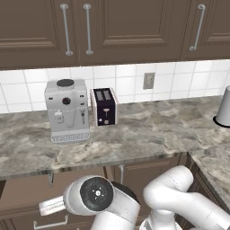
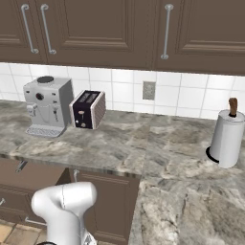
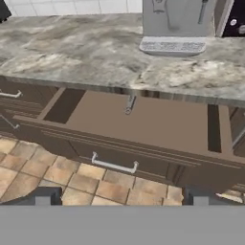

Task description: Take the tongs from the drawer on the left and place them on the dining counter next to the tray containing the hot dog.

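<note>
- Gripper (image 3: 122,198): two small dark finger tips at bottom of hand view, set wide apart, jaws fully spread, nothing betw. them, nothing held. It hangs low in front of the cabinets, above the tan tiled floor (image 3: 57,174).
- Wide shallow dark brown wooden drawer (image 3: 143,122) pulled out under the grey-beige marbled stone bench (image 3: 86,52); its flat brown bottom lies open to the hand view.
- Small silver metal piece (image 3: 129,104) at the back of the drawer, just under the bench edge; too small to tell if it's the tongs or a fitting.
- Below the open drawer, a lower drawer front w/ horizontal silver bar handle (image 3: 114,165).
- White robot arm (image 1: 134,202) folded low at bottom of left base view, round dark joint cap facing the camera; white elbow (image 2: 64,203) at lower left of right base view.
- On bench, against white tiled backsplash (image 1: 121,78): boxy silver-grey coffee machine (image 1: 66,110), and just to its right a black-and-white two-slot toaster (image 1: 104,107), close but apart.
- Far right of bench: upright white paper towel roll w/ brown wooden top (image 2: 227,138) on dark base, well apart from the toaster.
- Grey wall outlet (image 2: 149,90) betw. toaster and roll.
- Dark brown upper cabinets w/ upright silver handles (image 1: 112,27) above.
</note>
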